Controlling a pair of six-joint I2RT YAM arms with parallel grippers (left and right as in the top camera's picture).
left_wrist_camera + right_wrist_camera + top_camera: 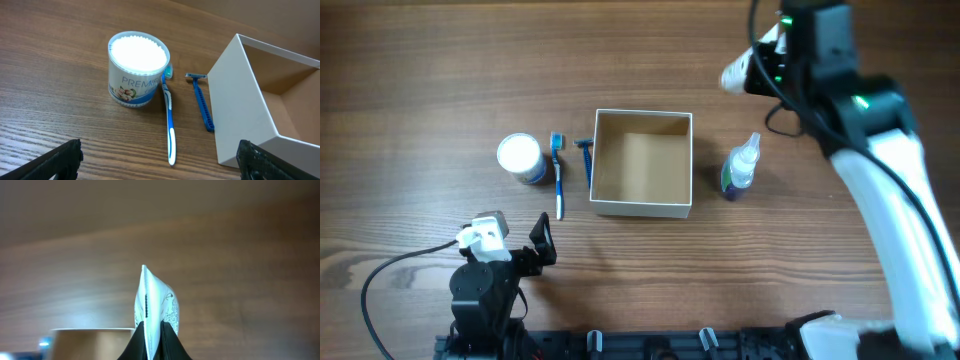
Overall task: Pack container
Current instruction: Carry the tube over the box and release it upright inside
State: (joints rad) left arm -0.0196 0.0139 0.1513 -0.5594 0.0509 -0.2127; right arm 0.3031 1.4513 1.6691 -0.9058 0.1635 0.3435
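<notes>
Open container (pixel 642 208), bare inside; razor (pixel 587 160), toothbrush (pixel 559 180), jar (pixel 520 157) along 1 wall, bottle (pixel 740 168) opposite.

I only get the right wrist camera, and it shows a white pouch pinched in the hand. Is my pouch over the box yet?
Observer: No. From overhead, the pouch is out past the far right corner of the box.
Operator: Is anything in the box?
Observer: Nothing. Only its brown floor shows.
Operator: What's the other hand doing?
Observer: The left hand is open and holds nothing. It faces a jar, a toothbrush and a razor lying left of the box.
</notes>
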